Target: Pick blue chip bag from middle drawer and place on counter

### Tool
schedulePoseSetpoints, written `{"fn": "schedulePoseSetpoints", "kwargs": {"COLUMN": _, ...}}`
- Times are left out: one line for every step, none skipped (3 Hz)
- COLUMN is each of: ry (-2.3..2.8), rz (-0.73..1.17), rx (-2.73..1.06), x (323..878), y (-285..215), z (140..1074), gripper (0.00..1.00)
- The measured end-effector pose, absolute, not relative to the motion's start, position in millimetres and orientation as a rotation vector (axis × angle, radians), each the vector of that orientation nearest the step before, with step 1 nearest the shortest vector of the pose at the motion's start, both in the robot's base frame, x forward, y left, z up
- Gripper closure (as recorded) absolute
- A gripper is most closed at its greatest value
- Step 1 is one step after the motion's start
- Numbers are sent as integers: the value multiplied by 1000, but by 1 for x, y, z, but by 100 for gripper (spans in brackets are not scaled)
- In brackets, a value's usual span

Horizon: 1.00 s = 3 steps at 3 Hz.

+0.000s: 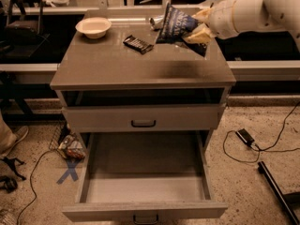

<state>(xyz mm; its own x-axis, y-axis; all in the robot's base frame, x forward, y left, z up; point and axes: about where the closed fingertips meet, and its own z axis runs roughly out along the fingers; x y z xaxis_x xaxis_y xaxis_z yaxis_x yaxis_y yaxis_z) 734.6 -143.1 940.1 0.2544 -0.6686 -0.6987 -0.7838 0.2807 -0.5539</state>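
The pincer (198, 25) hangs over the back right part of the bench (117, 67), at the end of a white arm (255, 11) that reaches in from the right. Its two tan fingers (202, 16) are letting go of the right end of the blue chip bag (174, 24), one above and one below. The bag juts out to the left of the pincer, tilted, with its white lettering facing up. Whether its lower corner touches the bench top I cannot tell.

Just beyond the bag's far end, left of the pincer, a silvery can (156, 21) lies on its side. Further left and a little nearer to me is a small black ridged bar (138, 43), flat on the bench. A pale bowl (93, 27) sits well to the left, at the back left corner.

Far below the pincer, the middle drawer (145, 210) stands pulled out, its pale floor showing. Above it a shut drawer front (103, 118) carries a dark handle. On the floor, down and to the left, is a blue tape cross (69, 172).
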Motion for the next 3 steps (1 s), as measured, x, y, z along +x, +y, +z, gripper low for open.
{"fn": "schedulePoseSetpoints", "kwargs": {"ry": 1509, "rz": 168, "rx": -1457, "x": 746, "y": -132, "z": 926, "gripper": 27}}
{"fn": "schedulePoseSetpoints", "kwargs": {"ry": 1531, "rz": 187, "rx": -1471, "x": 749, "y": -127, "z": 919, "gripper": 4}}
{"fn": "schedulePoseSetpoints", "kwargs": {"ry": 1535, "rz": 191, "rx": -1474, "x": 749, "y": -127, "z": 918, "gripper": 0}}
